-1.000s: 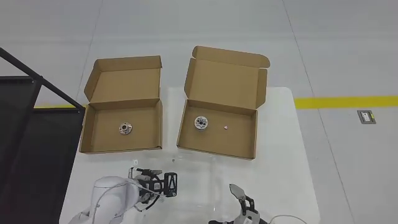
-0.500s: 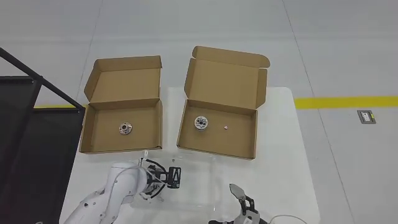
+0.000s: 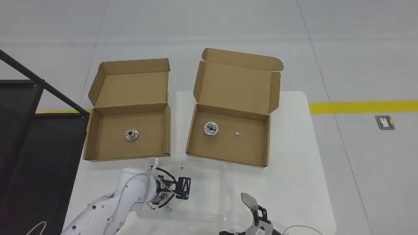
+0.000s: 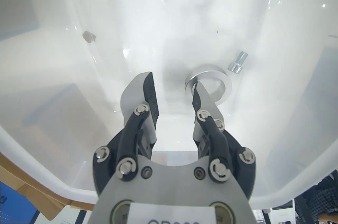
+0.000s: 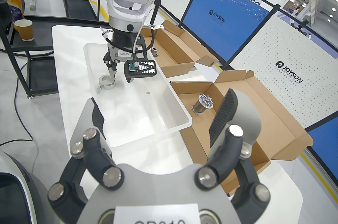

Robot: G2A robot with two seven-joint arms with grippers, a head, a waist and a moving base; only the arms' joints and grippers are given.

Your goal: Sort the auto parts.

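Metal ring point(image 4: 211, 68) lies flat on the floor of the clear tray point(image 5: 150, 134) w/ a small bolt point(image 4: 237, 62) just beside it. L gripper point(image 4: 173, 82) is down in the tray, jaws open, one finger above the ring's hole and the other outside its wall. Beyond the tray on the white bench point(image 3: 294, 183) sit 2 open cardboard boxes, left box point(image 3: 104, 137) w/ a flanged hub point(image 3: 132, 134), right box point(image 3: 251, 140) w/ a round toothed part point(image 3: 211, 128) and a tiny piece point(image 3: 236, 131) near it; R gripper point(image 5: 162, 101) hangs by the tray's end, jaws wide open.
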